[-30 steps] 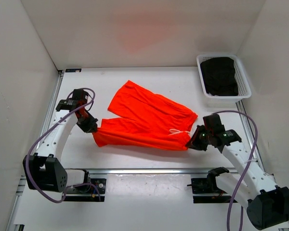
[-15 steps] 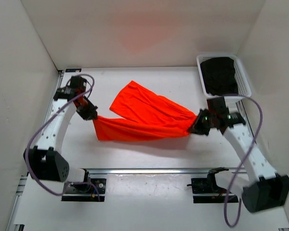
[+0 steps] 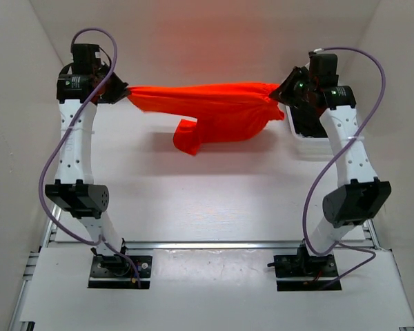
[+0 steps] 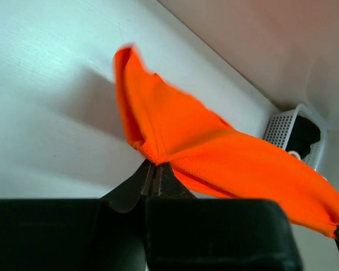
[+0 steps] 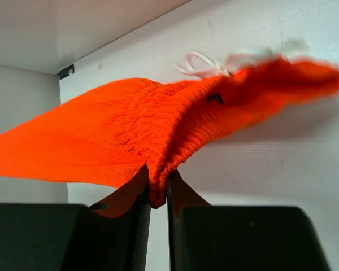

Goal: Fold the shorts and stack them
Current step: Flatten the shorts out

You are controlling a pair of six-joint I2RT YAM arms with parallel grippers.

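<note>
**Top view.** The shorts [image 3: 214,110] hang stretched between two raised arms, above the far part of the table [image 3: 193,200]. The left gripper [image 3: 122,92] pinches one end and the right gripper [image 3: 279,94] the other. A loose fold droops from the middle. A white basket [image 3: 305,143] shows partly behind the right arm.

**Left wrist view.** The left gripper [image 4: 155,168] has its jaws clamped on a hem corner of the shorts [image 4: 231,164].

**Right wrist view.** The right gripper [image 5: 157,189] has its narrow jaws biting the gathered waistband, with the white drawstring [image 5: 199,63] just beyond.
</note>
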